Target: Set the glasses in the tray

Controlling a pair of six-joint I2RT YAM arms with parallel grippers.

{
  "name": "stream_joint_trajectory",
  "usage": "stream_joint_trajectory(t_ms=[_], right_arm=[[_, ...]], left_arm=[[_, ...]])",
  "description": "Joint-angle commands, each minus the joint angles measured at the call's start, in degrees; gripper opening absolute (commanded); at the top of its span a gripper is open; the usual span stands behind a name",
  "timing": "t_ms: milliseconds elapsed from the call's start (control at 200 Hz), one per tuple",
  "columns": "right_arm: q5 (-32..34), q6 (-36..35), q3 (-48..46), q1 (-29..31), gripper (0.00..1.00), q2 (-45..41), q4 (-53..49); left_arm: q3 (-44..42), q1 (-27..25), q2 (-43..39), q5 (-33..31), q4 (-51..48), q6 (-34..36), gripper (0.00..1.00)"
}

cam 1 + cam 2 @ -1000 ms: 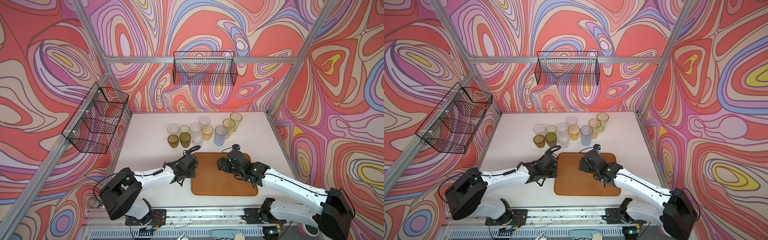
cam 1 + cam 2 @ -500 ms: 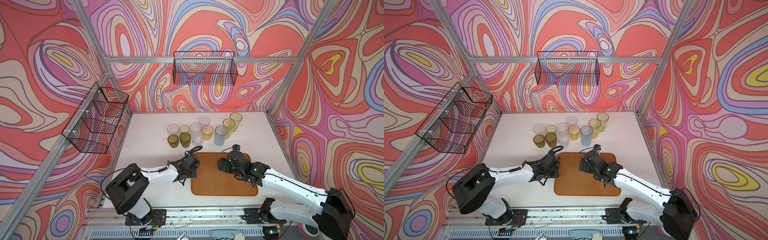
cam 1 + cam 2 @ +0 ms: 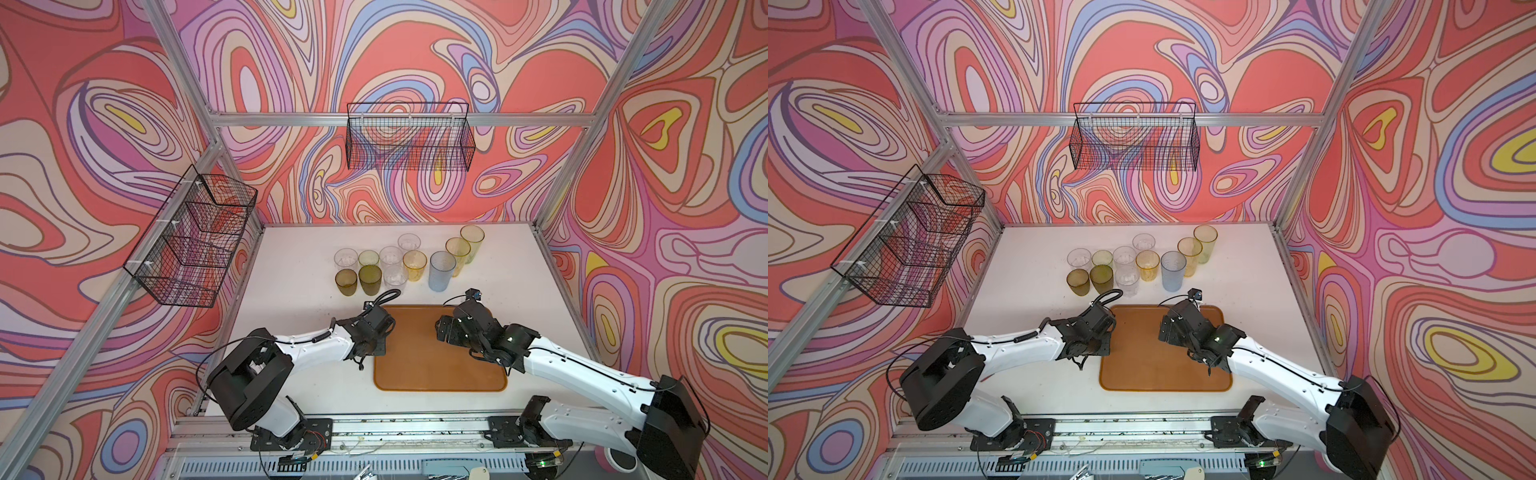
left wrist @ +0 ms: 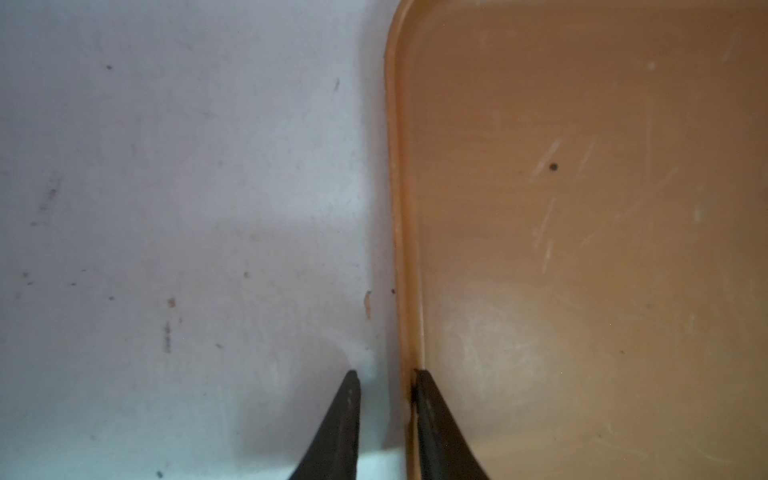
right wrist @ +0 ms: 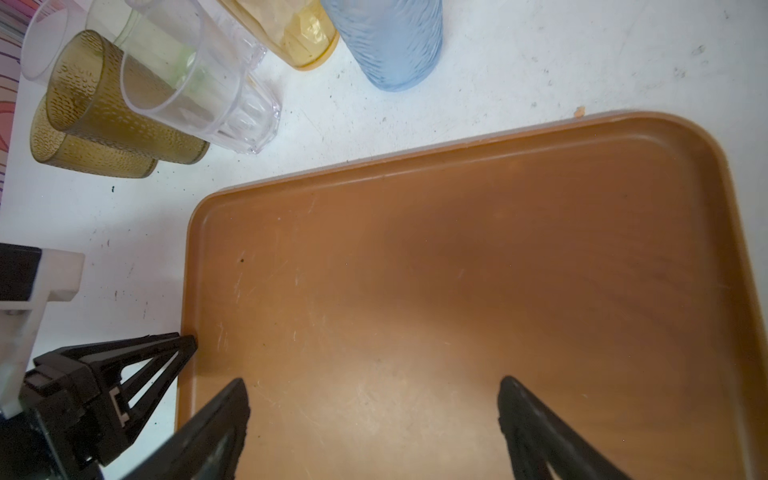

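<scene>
1. Left gripper (image 4: pixel 384 376) stands at the 9 o'clock rim of the tray (image 4: pixel 582 249). Its jaws are narrowed but not closed. One fingertip (image 4: pixel 430 415) sits inside against the rim, and the other rests just outside with a sliver of table between it and the rim. It clamps nothing.
2. All eleven glasses (image 3: pixel 395 266) stand upright on the table at 12 o'clock from the tray. They cluster from about 11 to 1 o'clock, and none is in the tray.
3. In the row nearest the tray, an amber glass (image 3: pixel 346 281) stands at 11 o'clock. Beside it come an olive-green glass (image 3: pixel 370 278) and a clear ribbed glass (image 3: pixel 395 276). The pale blue glass (image 3: pixel 441 270) stands at 12 o'clock.
4. Two tall yellow glasses (image 3: pixel 458 254) stand farthest out, toward 1 o'clock.
5. In both top views the tray lies flat and bare at the table's 6 o'clock side (image 3: pixel 1163 365).
6. The right gripper (image 5: pixel 374 384) hangs over the inside of the tray, toward its 1 o'clock part. Its jaws are spread wide and nothing is between them.
7. The white table (image 3: pixel 291 270) shows dark specks around the tray.
8. A black wire basket (image 3: pixel 409 137) hangs on the wall at 12 o'clock. A second wire basket (image 3: pixel 195 237) hangs on the wall at 9 to 10 o'clock.
</scene>
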Motion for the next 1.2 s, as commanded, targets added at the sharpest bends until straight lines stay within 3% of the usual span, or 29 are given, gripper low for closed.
stream_joint_trajectory(t_ms=[0,366,441,751,962,1192], right_arm=[[1.7,1.0,-0.8,-0.3,0.96,-0.9,-0.1],[2.1,1.4,-1.5,-0.5,0.96,-1.8,0.1],[2.0,1.3,-1.4,-0.5,0.96,-1.9,0.2],[2.1,0.6,-1.2,-1.3,0.96,-2.1,-0.7],[1.4,0.8,-1.8,-1.6,0.96,-3.3,-0.3],[-2.1,-0.5,-1.9,-1.6,0.96,-2.5,1.9]], left_arm=[[-1.1,2.2,-1.1,-2.8,-7.5,2.1,0.27],[-1.0,9.1,-5.8,-6.1,-12.8,7.3,0.31],[-1.3,10.7,-6.0,-7.3,-12.9,7.7,0.36],[0.3,16.5,-4.3,-7.8,-14.5,9.6,0.39],[1.8,17.1,-5.5,-9.4,-17.1,9.6,0.42],[4.6,17.5,-10.4,-11.8,-18.8,9.6,0.52]])
